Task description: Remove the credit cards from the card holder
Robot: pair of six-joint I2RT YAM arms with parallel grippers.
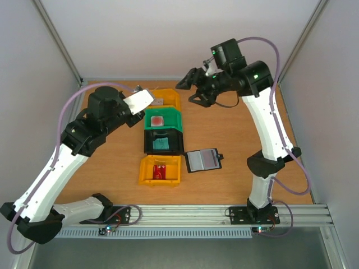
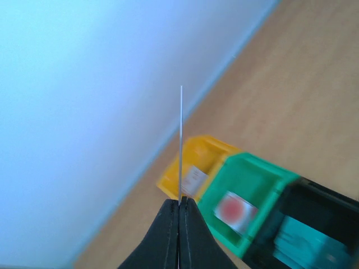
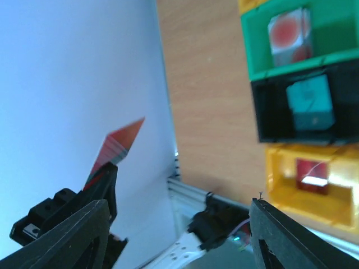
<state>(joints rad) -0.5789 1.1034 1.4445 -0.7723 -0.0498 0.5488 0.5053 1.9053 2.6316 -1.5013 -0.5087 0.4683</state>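
The left tool [image 2: 179, 204] is clamped on a credit card [image 2: 180, 140], pinched only by its lower edge, up beyond the black bin [image 1: 164, 141]. The right tool [image 1: 190, 91], also beyond that bin, stands apart and empty. The card holder [image 1: 203, 161] lies open on the tabletop just right of it. Released from up there, the thin card could flutter and miss the bins.

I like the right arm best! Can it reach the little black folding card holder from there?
Probably yes. The right gripper is open and empty, and the small black folding card holder lies open on the wooden table beside that arm, nothing covering it.
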